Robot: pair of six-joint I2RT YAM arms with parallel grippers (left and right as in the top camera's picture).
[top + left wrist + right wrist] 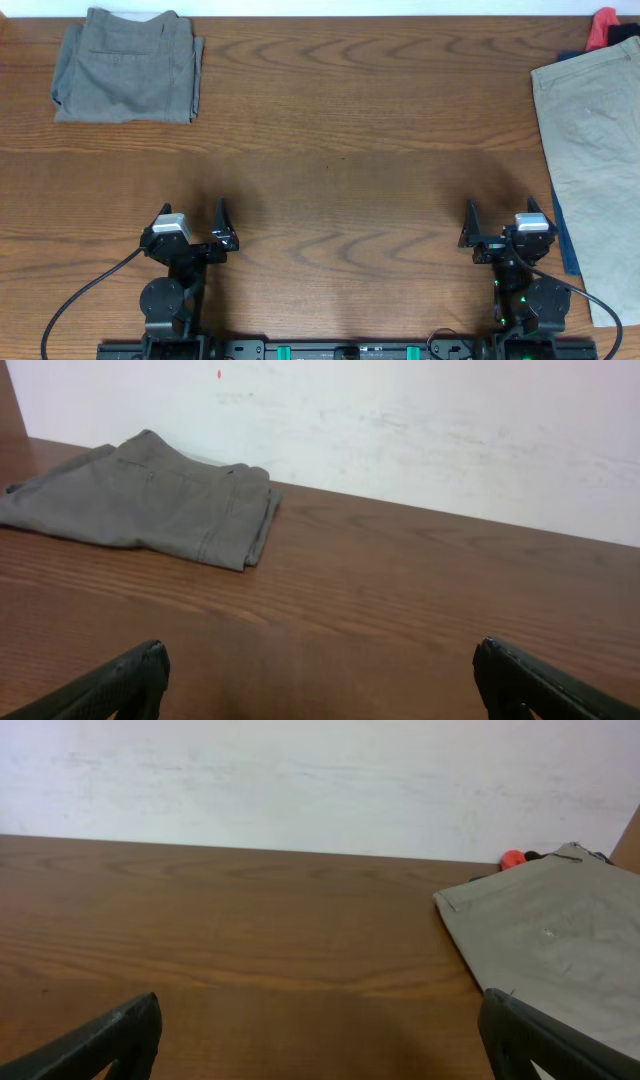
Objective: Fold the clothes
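Table (pixel 330 130) holds grey shorts (pixel 127 65) folded in far corner, likely done. Khaki shorts (pixel 590 150) flat at right, waiting. Left gripper (pixel 192 218), right gripper (pixel 502 218) spread wide, empty.

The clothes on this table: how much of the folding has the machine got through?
Done: the grey shorts lie folded at the far left. In hand: nothing; the left hand and right hand are open and empty. Left: the khaki shorts lie spread flat at the right edge, over a navy garment, with a red item behind.
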